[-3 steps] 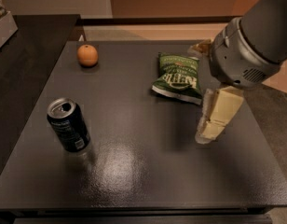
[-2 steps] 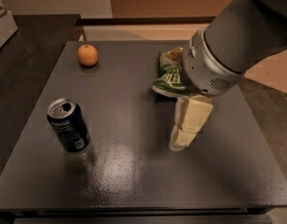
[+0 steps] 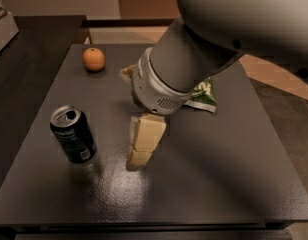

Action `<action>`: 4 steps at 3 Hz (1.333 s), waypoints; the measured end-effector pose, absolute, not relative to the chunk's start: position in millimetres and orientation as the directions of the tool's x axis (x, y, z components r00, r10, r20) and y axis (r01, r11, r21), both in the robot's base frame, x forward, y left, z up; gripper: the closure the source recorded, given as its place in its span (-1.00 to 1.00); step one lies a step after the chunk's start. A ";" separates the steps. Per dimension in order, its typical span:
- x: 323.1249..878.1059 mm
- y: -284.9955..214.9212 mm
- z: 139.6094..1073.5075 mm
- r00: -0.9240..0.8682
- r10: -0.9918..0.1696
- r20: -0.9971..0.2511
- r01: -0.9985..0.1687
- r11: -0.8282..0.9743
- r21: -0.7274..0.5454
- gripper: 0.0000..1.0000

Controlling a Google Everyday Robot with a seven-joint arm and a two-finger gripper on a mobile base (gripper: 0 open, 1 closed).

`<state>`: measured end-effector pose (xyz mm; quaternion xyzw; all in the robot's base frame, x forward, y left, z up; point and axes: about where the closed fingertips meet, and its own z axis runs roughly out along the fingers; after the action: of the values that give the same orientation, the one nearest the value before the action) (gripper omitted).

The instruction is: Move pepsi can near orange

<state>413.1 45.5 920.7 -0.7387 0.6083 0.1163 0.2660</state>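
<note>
**A:** What lies nearest?

**B:** The bare front of the dark table, with a dull sheen on it. A little further in, on the left, the can stands upright. Its silver top shows, and there is pale print on its dark side.

**A:** And the gripper?

**B:** The gripper is just right of the can, near the middle of the table. It is a cream piece slanting down and to the left, with its tip low over the surface. There is a clear gap between it and the can, so they are not touching.

**A:** Open or closed?

**B:** Open. Only one cream part of it shows below the wrist, and nothing can be seen in its hold. Whether the tip meets the table I cannot tell.

**A:** What carries it?

**B:** The thick grey arm. It comes in from the upper right and fills much of the view above the gripper.

**A:** And behind the arm?

**B:** A green bag lies on the table to the right. The arm hides most of it, and only a corner shows.

**A:** Where is the orange?

**B:** The orange sits alone at the far left of the table, well apart from the can, which is much nearer the front edge.

**A:** Beyond the table?

**B:** A tan floor on the right and a dark counter on the left.
</note>
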 end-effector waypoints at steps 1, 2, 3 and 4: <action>419.4 87.8 908.2 0.249 -0.812 -0.528 -0.964 -0.153 -0.219 -1.00; 431.7 116.9 897.0 0.235 -0.797 -0.557 -0.971 -0.160 -0.180 -1.00; 435.6 135.8 891.0 0.223 -0.783 -0.581 -0.975 -0.169 -0.146 -1.00; 430.4 144.9 890.6 0.232 -0.764 -0.602 -0.972 -0.201 -0.120 -1.00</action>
<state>430.4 144.9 890.6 -0.7453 0.5824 0.2117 0.2458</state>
